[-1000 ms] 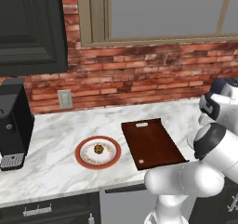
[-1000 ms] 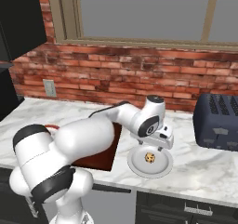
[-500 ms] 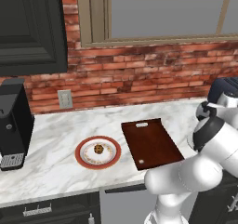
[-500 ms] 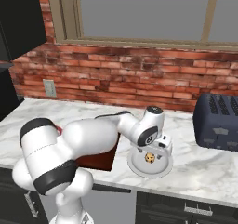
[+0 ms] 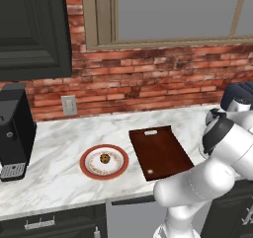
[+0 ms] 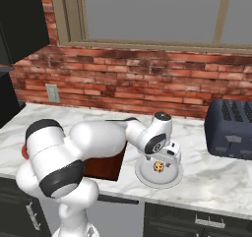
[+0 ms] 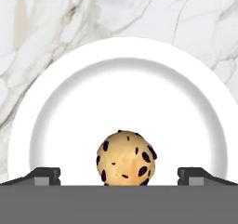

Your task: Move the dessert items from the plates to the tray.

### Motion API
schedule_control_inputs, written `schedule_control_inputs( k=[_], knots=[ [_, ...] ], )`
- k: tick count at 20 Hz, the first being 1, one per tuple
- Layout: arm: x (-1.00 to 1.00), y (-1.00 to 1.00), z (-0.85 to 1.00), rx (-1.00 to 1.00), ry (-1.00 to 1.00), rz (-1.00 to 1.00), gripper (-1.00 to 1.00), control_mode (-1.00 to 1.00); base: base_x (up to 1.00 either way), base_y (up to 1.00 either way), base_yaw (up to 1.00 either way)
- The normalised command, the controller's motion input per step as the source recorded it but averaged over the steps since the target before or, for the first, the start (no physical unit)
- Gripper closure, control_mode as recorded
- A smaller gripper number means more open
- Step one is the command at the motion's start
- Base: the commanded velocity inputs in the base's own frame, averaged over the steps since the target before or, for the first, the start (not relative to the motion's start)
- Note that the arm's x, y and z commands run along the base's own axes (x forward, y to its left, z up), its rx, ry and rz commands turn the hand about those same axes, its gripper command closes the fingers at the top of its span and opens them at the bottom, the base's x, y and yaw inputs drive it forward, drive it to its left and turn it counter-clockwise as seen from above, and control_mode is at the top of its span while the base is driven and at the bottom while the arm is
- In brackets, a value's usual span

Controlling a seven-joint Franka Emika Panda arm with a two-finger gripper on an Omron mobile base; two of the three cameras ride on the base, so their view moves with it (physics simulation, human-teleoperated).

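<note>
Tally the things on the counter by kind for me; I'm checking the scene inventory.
Cookies: 2
Plates: 2 (red-rimmed, white)
Tray: 1
Toaster: 1
Coffee machine: 1
Total: 7

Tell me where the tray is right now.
The tray lies on the marble counter in the left base view, between the red-rimmed plate on its left and the robot arm.
</note>
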Motion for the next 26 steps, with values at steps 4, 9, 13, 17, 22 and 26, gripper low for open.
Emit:
schedule_control_inputs(
  k=[4, 9, 13, 17, 22, 26],
  knots=[
    [-0.03, -0.08, -0.14, 0.00, 0.00, 0.00, -1.00, -1.00, 0.00, 0.00, 0.00],
    [0.00, -0.06, -0.18, 0.00, 0.00, 0.00, -1.00, -1.00, 0.00, 0.00, 0.00],
    [0.00, 0.00, -0.22, 0.00, 0.00, 0.00, -1.00, -1.00, 0.00, 0.00, 0.00],
    [0.00, 0.00, -0.17, 0.00, 0.00, 0.00, -1.00, -1.00, 0.00, 0.00, 0.00],
    [0.00, 0.00, -0.06, 0.00, 0.00, 0.00, -1.00, -1.00, 0.00, 0.00, 0.00],
    [0.00, 0.00, 0.00, 0.00, 0.00, 0.00, 1.00, -1.00, 0.00, 0.00, 0.00]
  ],
)
